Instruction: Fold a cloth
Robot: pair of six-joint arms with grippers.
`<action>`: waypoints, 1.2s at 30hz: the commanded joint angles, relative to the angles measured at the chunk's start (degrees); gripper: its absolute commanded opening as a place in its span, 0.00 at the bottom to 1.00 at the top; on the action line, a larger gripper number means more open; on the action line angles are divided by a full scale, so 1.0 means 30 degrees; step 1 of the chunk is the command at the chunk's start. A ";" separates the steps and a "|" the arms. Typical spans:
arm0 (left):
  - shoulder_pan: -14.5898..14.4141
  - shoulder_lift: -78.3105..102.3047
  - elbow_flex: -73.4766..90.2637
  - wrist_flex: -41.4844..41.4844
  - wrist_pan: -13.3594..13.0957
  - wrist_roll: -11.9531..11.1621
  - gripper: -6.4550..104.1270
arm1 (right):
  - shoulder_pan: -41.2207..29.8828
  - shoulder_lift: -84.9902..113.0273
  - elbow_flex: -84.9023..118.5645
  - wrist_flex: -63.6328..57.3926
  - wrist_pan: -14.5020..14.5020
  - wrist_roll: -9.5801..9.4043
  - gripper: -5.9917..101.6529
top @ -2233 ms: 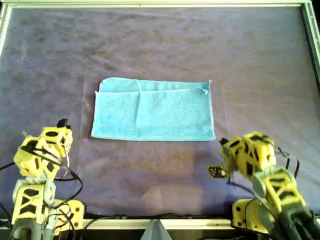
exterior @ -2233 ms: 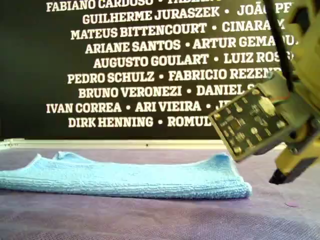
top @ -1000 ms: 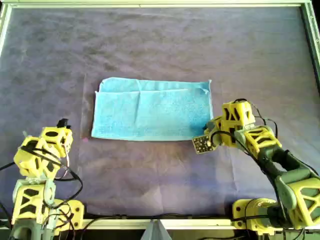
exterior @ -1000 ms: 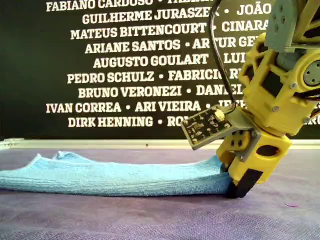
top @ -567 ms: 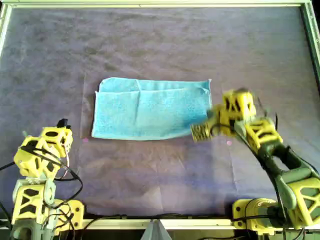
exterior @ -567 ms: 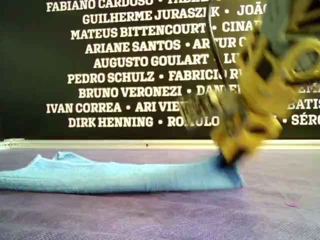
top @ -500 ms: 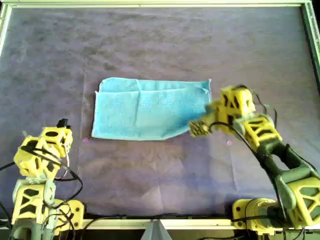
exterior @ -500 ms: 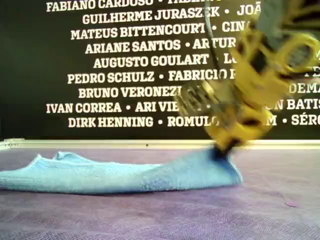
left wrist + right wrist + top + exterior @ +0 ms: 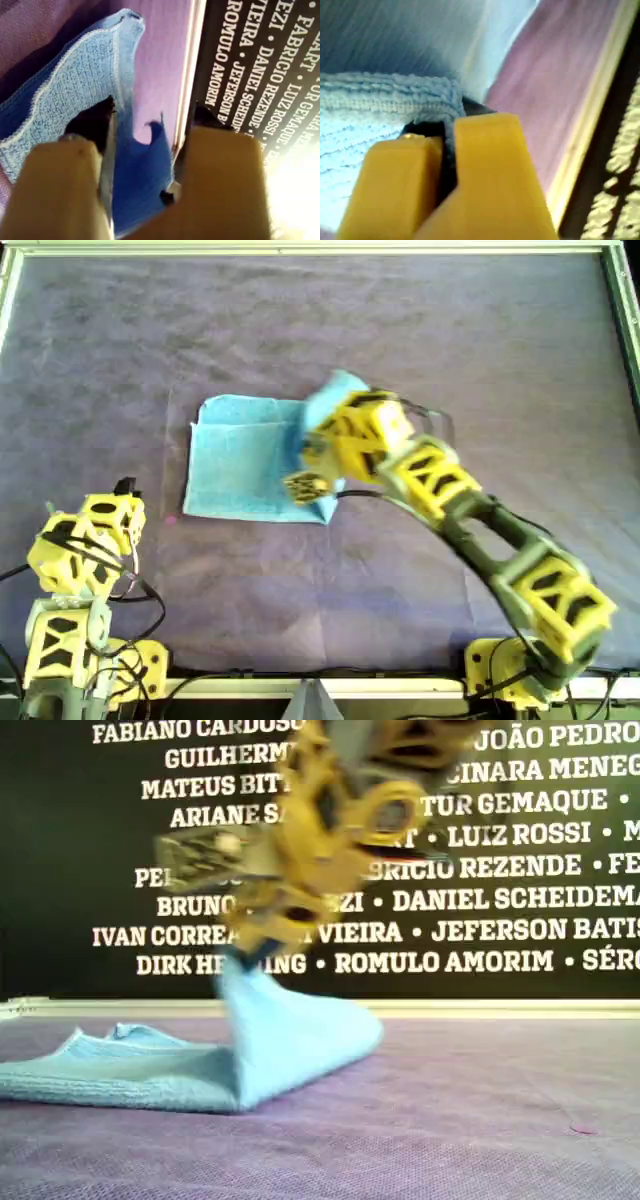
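The light blue cloth (image 9: 240, 465) lies on the purple covering, its overhead right part lifted and drawn over toward the overhead view's left. My second gripper (image 9: 330, 445) is shut on the cloth's edge (image 9: 370, 115), as the second wrist view (image 9: 447, 135) shows close up. In the exterior view this gripper (image 9: 245, 960) holds a raised flap of the cloth (image 9: 290, 1030) above the flat part, blurred by motion. My first gripper (image 9: 120, 495) rests at the overhead view's lower left, jaws apart and empty (image 9: 150, 120), and the cloth (image 9: 80, 75) shows ahead of it.
The purple table covering (image 9: 450, 350) spreads over the whole surface inside a pale frame (image 9: 320, 248). A black banner with white names (image 9: 500, 870) stands behind the far edge. A small circuit board (image 9: 303, 486) sticks out from the second arm's wrist.
My second gripper reached the cloth's overhead right near corner, shut on it, lifted it and carried it toward the overhead view's left over the cloth. The first arm has not moved.
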 commanded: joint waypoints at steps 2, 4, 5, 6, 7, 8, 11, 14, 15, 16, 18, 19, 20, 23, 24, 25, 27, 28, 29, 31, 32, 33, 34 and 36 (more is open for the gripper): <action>0.0469 0.0117 -0.0322 -0.0029 -0.0059 -0.0088 0.56 | 0.1260 -0.1523 -0.5771 -0.0146 0.0088 0.0088 0.08; 0.0469 0.0117 -0.0322 -0.0029 -0.0059 -0.0088 0.56 | 0.1963 -0.2900 -0.7734 -0.0146 0.0088 -0.0146 0.08; 0.0469 0.0117 -0.0322 -0.0029 -0.0059 -0.0088 0.56 | 0.2314 -0.3604 -0.8643 -0.0146 0.0088 -0.0146 0.08; 0.0469 0.0117 -0.0322 -0.0029 -0.0059 -0.0088 0.56 | 0.2607 -0.4277 -0.9580 -0.0146 0.0088 -0.0146 0.08; 0.0469 0.0117 -0.0322 -0.0029 -0.0059 -0.0088 0.56 | 0.2900 -0.4922 -1.0518 -0.0146 0.0088 -0.0146 0.08; 0.0469 0.0117 -0.0322 -0.0029 -0.0059 -0.0088 0.56 | 0.3193 -0.5625 -1.1367 -0.0146 0.0088 -0.0146 0.08; 0.0469 0.0117 -0.0322 -0.0029 -0.0059 -0.0088 0.56 | 0.3838 -0.7588 -1.3711 -0.0146 0.0088 -0.0176 0.09; 0.0469 0.0117 -0.0322 -0.0029 -0.0059 -0.0088 0.56 | 0.4395 -0.9346 -1.5527 -0.0146 0.0117 -0.0176 0.09; 0.0469 0.0117 -0.0322 -0.0029 -0.0059 -0.0088 0.56 | 0.4482 -0.9844 -1.6055 -0.0146 0.0117 -0.0146 0.09; 0.0469 0.0117 -0.0322 -0.0029 -0.0059 -0.0088 0.56 | 0.4570 -1.0283 -1.6553 -0.0146 0.0117 -0.0117 0.09; 0.0469 0.0117 -0.0322 -0.0029 -0.0059 -0.0088 0.56 | 0.4570 -1.1133 -1.7227 -0.0146 0.0117 0.0059 0.11; 0.0469 0.0117 -0.0322 -0.0029 -0.0059 -0.0088 0.56 | 0.4570 -1.1426 -1.7432 -0.0146 0.0117 0.0059 0.13; 0.0469 0.0117 -0.0322 -0.0029 -0.0059 -0.0088 0.56 | 0.4570 -1.1660 -1.7607 -0.0146 0.0117 0.0059 0.16; 0.0469 0.0117 -0.0322 -0.0029 -0.0059 -0.0088 0.56 | 0.4570 -1.1836 -1.7666 0.0000 0.0117 -0.0146 0.29; 0.0469 0.0117 -0.0322 -0.0029 -0.0059 -0.0088 0.56 | 0.4570 -1.1836 -1.7666 0.0176 -0.0029 -0.0146 0.33; 0.0469 0.0117 -0.0322 -0.0029 -0.0059 -0.0088 0.56 | 0.4512 -1.1689 -1.7666 0.0234 -0.0146 -0.0176 0.38; 0.0469 0.0117 -0.0322 -0.0029 -0.0059 -0.0088 0.56 | 0.4365 -1.1309 -1.7373 0.0234 -0.0146 -0.0176 0.43; 0.0469 0.0117 -0.0322 -0.0029 -0.0059 -0.0088 0.56 | 0.4277 -1.1279 -1.7490 0.0264 -0.0117 -0.0176 0.46; 0.0469 0.0117 -0.0322 -0.0029 -0.0059 -0.0088 0.56 | 0.4219 -1.1279 -1.7578 0.0264 0.0000 -0.0176 0.47; 0.0469 0.0117 -0.0322 -0.0029 -0.0059 -0.0088 0.56 | 0.3926 -1.1250 -1.7637 0.0293 0.0088 -0.0176 0.49; 0.0469 0.0117 -0.0322 -0.0029 -0.0059 -0.0088 0.56 | 0.3779 -1.1221 -1.7549 0.0322 -0.0088 -0.0176 0.50; 0.0469 0.0117 -0.0322 -0.0029 -0.0059 -0.0088 0.56 | 0.3691 -1.1221 -1.7549 0.0469 -0.0146 -0.0176 0.50; 0.0469 0.0117 -0.0322 -0.0029 -0.0059 -0.0088 0.56 | 0.3662 -1.1221 -1.7637 0.0908 -0.0059 -0.0176 0.50; 0.0469 0.0117 -0.0322 -0.0029 -0.0059 -0.0088 0.56 | 0.3662 -1.1104 -1.7695 0.2285 -0.0146 -0.0205 0.50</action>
